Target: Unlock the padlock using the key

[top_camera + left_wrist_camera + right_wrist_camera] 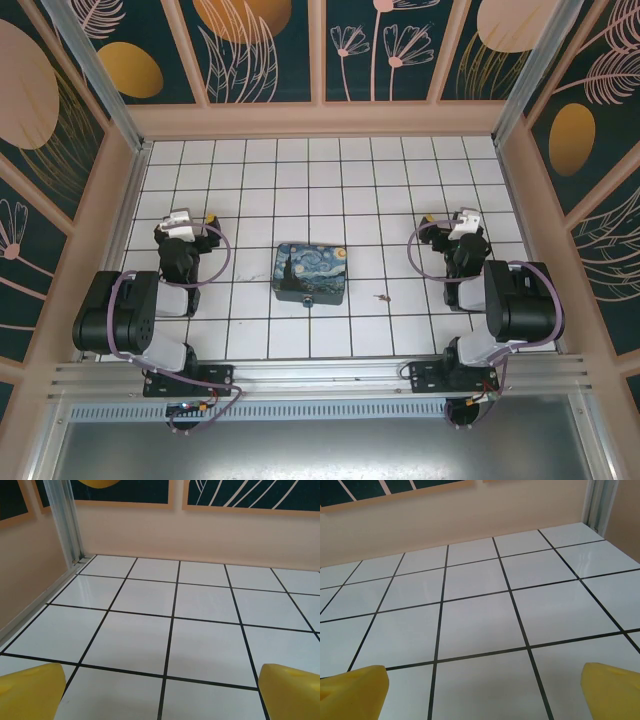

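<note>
The left gripper point(162, 692) and right gripper point(485, 692) both gape wide. The key point(381, 297) lies on bare tiles point(400, 180) beside the box point(310, 272).

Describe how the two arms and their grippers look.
The left arm and right arm are black, with light grey links near the bases and purple cables. The left gripper and right gripper have white tops and yellow fingers.

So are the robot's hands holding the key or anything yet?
No, nothing is held. The left gripper and the right gripper are both open and empty, and the key lies loose on the tiled table.
</note>
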